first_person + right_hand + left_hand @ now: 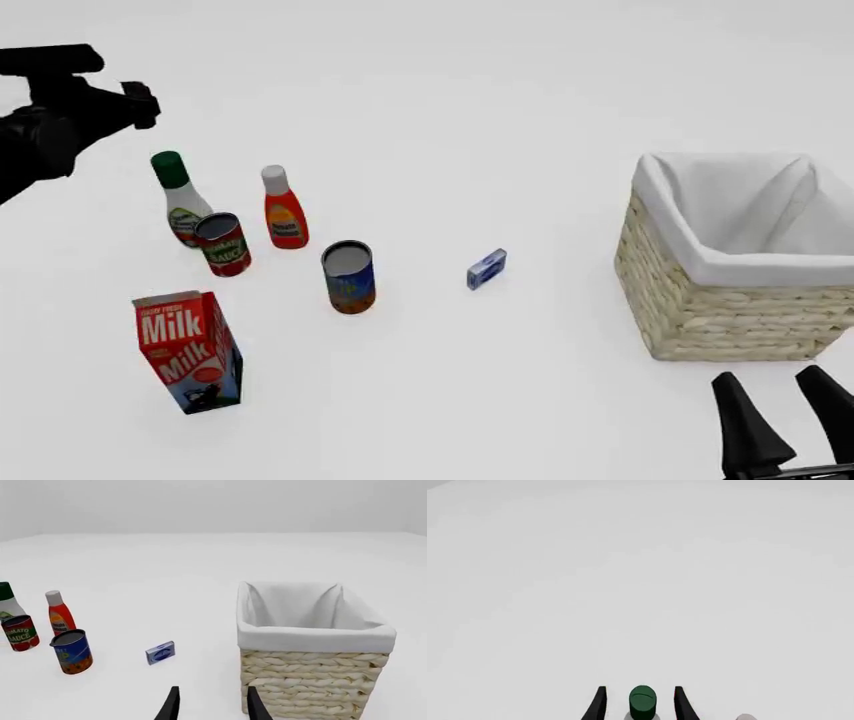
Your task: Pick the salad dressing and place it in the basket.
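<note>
The salad dressing [183, 205], a white bottle with a dark green cap, stands upright at the far left of the table. Its cap [642, 702] shows between the left fingers in the left wrist view, with gaps on both sides. My left gripper [134, 105] is open and hangs above the bottle. The bottle also shows at the edge of the right wrist view [5, 600]. The wicker basket [721, 300] with white lining stands at the right and looks empty. My right gripper [767, 375] is open and empty, near the basket's front [313, 680].
A red bottle with a white cap [283, 215] stands right of the dressing. A tomato sauce can [223, 243] stands just in front of the dressing. A blue and orange can [348, 277], a milk carton [187, 350] and a small blue box [486, 269] stand nearer the middle.
</note>
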